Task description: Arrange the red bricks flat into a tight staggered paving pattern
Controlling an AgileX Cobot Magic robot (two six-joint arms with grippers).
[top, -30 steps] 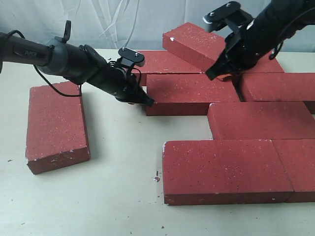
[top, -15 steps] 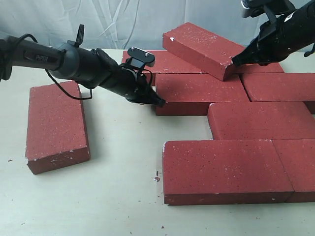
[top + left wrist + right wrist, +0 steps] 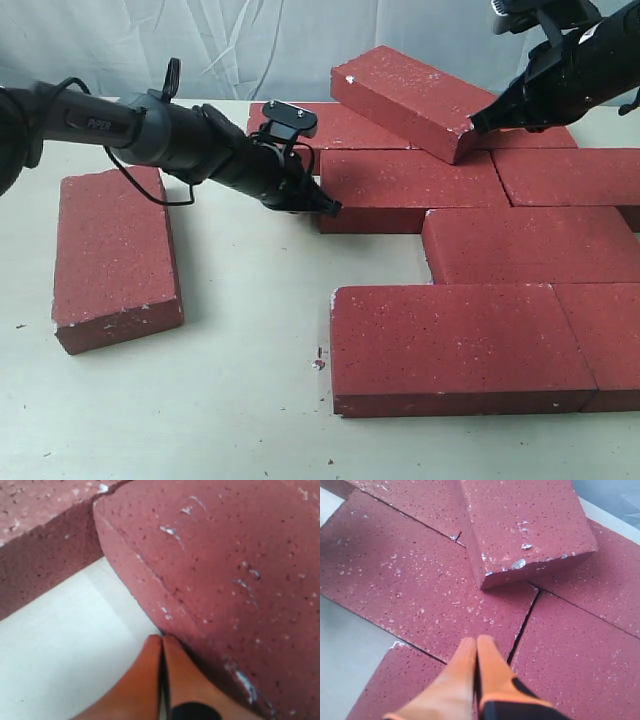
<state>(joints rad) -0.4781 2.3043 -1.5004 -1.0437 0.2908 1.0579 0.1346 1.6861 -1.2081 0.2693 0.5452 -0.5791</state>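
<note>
Several red bricks lie flat in staggered rows on the right of the table. One red brick (image 3: pixel 415 98) rests tilted on top of the back rows. Another red brick (image 3: pixel 115 255) lies apart at the left. My left gripper (image 3: pixel 330 208) is shut and empty, its tips pressed against the left end of the middle-row brick (image 3: pixel 410 190), seen close up as brick (image 3: pixel 235 565) beside the gripper (image 3: pixel 162 639). My right gripper (image 3: pixel 478 124) is shut and empty, hovering by the tilted brick's near corner (image 3: pixel 530 525); its tips (image 3: pixel 476 641) hang above the flat bricks.
Pale tabletop (image 3: pixel 230 380) stretches between the lone left brick and the paved group. A grey cloth backdrop (image 3: pixel 200 40) hangs behind. Small crumbs (image 3: pixel 318 362) lie beside the front brick (image 3: pixel 450 345). A narrow seam (image 3: pixel 522 625) divides two flat bricks.
My left gripper has moved right, pushing the middle-row brick rightwards and closing the gap beside its neighbour. My right gripper rose and pulled back to the upper right, then stayed still.
</note>
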